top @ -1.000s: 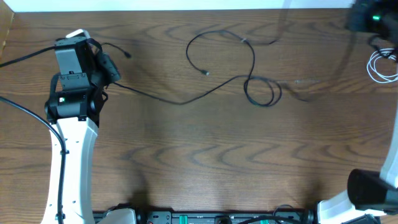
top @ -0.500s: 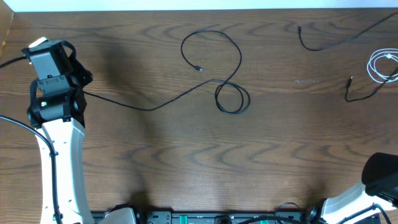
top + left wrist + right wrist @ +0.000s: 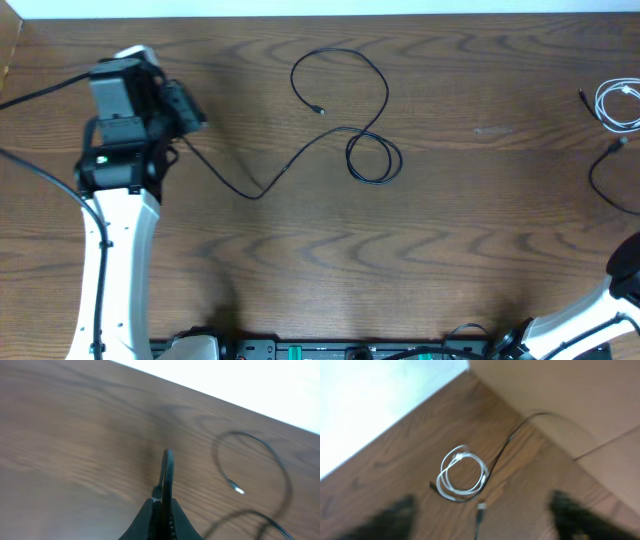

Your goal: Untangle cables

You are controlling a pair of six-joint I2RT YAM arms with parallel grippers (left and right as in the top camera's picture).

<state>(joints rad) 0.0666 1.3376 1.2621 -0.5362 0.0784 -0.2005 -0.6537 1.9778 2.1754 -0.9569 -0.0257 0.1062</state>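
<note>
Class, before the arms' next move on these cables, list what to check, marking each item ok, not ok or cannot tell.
1. Left pincer shut on the long black cable: ok.
2. Small loop in that cable undone: not ok.
3. White cable lying apart from the long black cable: ok.
4. Right pincer open, holding nothing: ok.
5. Other black cable free of the white cable: cannot tell.

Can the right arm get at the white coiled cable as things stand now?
Probably yes: the right gripper is open and hangs over the white cable, and nothing covers it. Only a thin black cable lies along its edge.
</note>
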